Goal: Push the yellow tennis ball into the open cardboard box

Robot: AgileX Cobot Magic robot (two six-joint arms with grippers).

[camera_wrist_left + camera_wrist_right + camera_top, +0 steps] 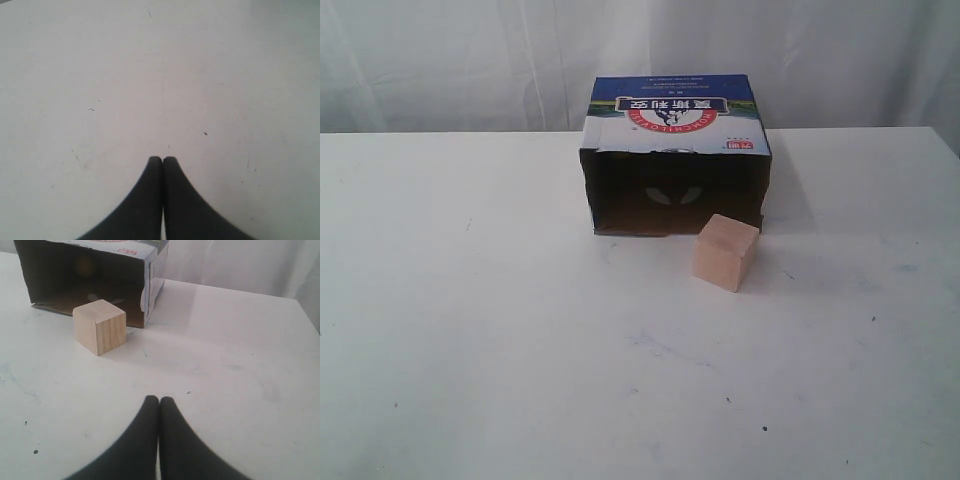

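Background: a white curtain (440,60) hangs behind a white table (470,350). The table top carries small dark specks and faint scuffs.
Box (670,115): it stands near the table's far edge, about midway between the left and right edges. It has a blue top with a red-and-white logo, and its open mouth faces the near edge. The inside is dark brown.
Ball (84,267): it lies inside the box, well back from the mouth. The right wrist view shows it only as a dim yellow round shape, and in the exterior view it is lost in the dark.
Ovals (662,196): two pale ovals sit side by side on the box's floor.
Cube (725,252): tan wood, on the table just before the box's mouth, at the end nearer the right edge. One upright edge is turned toward the table's near edge. Whether it touches the box cannot be told.
Left gripper (162,159): closed and empty, its black fingers (150,190) pressed tip to tip above speckled table top. Which part of the table this is cannot be told.
Right gripper (159,399): closed and empty, fingers together. It points toward the cube and box from the near-edge side and is well apart from the cube.
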